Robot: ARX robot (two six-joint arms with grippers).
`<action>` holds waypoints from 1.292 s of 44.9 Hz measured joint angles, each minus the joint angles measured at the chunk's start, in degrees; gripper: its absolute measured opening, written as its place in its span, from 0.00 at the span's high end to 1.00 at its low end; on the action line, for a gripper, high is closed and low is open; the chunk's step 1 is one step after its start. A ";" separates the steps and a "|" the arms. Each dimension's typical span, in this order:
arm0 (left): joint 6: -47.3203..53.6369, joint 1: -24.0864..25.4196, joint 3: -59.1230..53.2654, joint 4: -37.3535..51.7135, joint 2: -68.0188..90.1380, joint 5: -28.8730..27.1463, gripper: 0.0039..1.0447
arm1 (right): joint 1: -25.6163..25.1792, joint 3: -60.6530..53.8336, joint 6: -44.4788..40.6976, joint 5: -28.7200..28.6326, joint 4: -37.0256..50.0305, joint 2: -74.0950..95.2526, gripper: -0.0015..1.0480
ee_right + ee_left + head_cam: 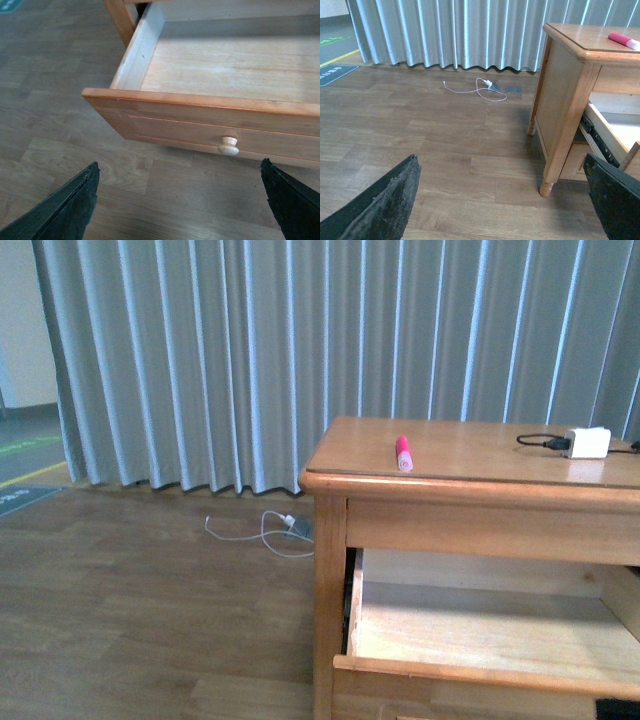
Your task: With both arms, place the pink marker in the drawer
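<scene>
Worktop (pixel 480 452) is occupied by one pink marker (pixel 404 453) and a white block with a black cable; one drawer (pixel 450 670) is pulled open; both jaws seem spread wide.

The left fingers (pixel 380 207) and the right fingers (pixel 62 210) of the ARX robot appear in its wrist cameras as matte black wedges, broad at the base and narrowing toward the tip, with coarse, grainy surfaces and greyish scuffed edges.

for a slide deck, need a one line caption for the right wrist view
Open right tool above the pulled-out wooden drawer and its round knob; visible interior bare.
</scene>
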 joint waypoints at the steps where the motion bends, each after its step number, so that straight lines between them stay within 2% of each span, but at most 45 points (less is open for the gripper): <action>1: 0.00 0.00 0.00 0.00 0.00 0.00 0.06 | 0.24 -0.26 0.28 0.07 -2.05 -3.28 0.08; 5: 0.00 0.00 0.00 0.00 0.00 0.00 0.06 | 0.00 -2.03 0.90 -0.02 -7.67 -14.91 0.08; 11: 0.00 0.00 0.00 0.00 0.00 -0.02 0.06 | -4.81 -4.48 0.09 1.25 -7.34 -23.76 0.08; 17: 0.00 0.00 0.00 0.00 0.00 -0.02 0.06 | -5.07 -4.83 -0.33 1.07 -7.19 -23.71 0.08; 18: 0.00 0.00 0.00 0.00 0.00 -0.02 0.06 | -4.61 -5.64 -1.57 2.86 -5.16 -24.13 0.10; 21: 0.00 0.00 0.00 0.00 0.00 -0.02 0.06 | -4.11 -11.28 -7.87 11.23 8.02 -26.86 0.23; 23: 0.00 0.00 0.00 0.00 0.00 0.00 0.06 | -5.44 -13.51 -11.58 11.63 12.68 -28.76 0.33; 28: -0.02 0.00 0.00 0.00 0.00 -0.02 0.06 | -8.90 -16.06 -14.80 8.20 13.14 -31.89 0.59; 36: 0.00 0.00 0.00 0.00 0.00 -0.02 0.06 | -12.31 -18.32 -15.47 4.92 12.09 -34.84 0.88; 38: 0.00 0.00 0.00 0.00 0.00 -0.02 0.06 | -14.69 -18.49 -15.89 1.05 11.63 -35.58 0.92; 40: 0.00 0.00 0.00 0.00 0.00 0.00 0.06 | -17.16 -18.67 -15.89 -1.22 11.45 -35.93 0.86; 43: -0.02 0.00 0.00 0.00 0.00 -0.02 0.06 | -19.19 -18.67 -15.87 -1.40 11.43 -36.15 0.74; 47: 0.00 0.00 0.00 0.00 0.00 0.00 0.06 | -19.50 -18.67 -15.89 -1.75 11.43 -36.15 0.61; 58: 0.00 0.00 0.00 0.00 0.00 0.00 0.06 | -19.56 -18.67 -15.85 -1.81 11.41 -36.15 0.07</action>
